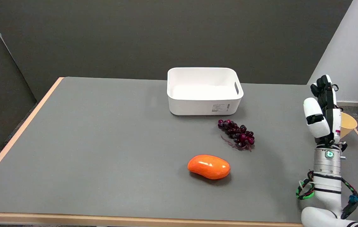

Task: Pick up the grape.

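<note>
1. While your right hand [321, 110] stands upright above the table's right edge, its fingers point up and hold nothing, loosely apart.
2. Grape [236, 133]: dark red bunch lying on the grey table [103, 142], well left of your hand, just near-right of the white bin [204, 91].
3. Orange mango-shaped fruit [209, 166] lies nearer, left of the bunch, apart from it.
4. Yellow cup [347, 124] sits behind your hand.

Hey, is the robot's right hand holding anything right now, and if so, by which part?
Nothing is held. The black-and-white right hand is raised upright in the air with nothing in it, well to the right of the dark red grape bunch, which lies on the grey table.
</note>
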### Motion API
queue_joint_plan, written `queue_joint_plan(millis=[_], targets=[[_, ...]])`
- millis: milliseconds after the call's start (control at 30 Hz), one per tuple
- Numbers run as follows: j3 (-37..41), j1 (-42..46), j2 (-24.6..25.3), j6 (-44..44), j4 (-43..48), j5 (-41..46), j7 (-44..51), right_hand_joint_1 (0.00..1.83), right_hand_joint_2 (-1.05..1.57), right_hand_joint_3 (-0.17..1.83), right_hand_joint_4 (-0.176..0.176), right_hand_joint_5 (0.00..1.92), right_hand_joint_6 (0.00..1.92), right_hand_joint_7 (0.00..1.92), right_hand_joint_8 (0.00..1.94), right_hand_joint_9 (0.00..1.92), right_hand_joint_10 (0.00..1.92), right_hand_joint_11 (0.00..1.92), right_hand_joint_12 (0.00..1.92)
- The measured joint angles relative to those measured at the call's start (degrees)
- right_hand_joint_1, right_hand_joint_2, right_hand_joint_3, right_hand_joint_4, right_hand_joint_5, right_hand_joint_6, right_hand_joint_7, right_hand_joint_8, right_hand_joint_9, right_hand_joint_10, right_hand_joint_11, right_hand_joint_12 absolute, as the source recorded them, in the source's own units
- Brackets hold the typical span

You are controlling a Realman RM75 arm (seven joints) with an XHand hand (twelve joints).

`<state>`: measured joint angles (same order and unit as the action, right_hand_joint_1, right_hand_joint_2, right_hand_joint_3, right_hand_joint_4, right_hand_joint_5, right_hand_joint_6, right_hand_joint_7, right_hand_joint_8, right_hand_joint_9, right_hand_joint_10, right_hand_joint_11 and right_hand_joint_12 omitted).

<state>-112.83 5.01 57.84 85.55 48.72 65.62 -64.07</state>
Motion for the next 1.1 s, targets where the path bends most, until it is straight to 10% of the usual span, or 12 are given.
queue_joint_plan(millis=[1100], targets=[[0.02,9.49,-1.23,-16.50,10.18,-14.07,31.37,0.41,0.67,0.74,-0.176,0.19,0.42,0.25,0.49,0.08,0.78,0.00,0.64]])
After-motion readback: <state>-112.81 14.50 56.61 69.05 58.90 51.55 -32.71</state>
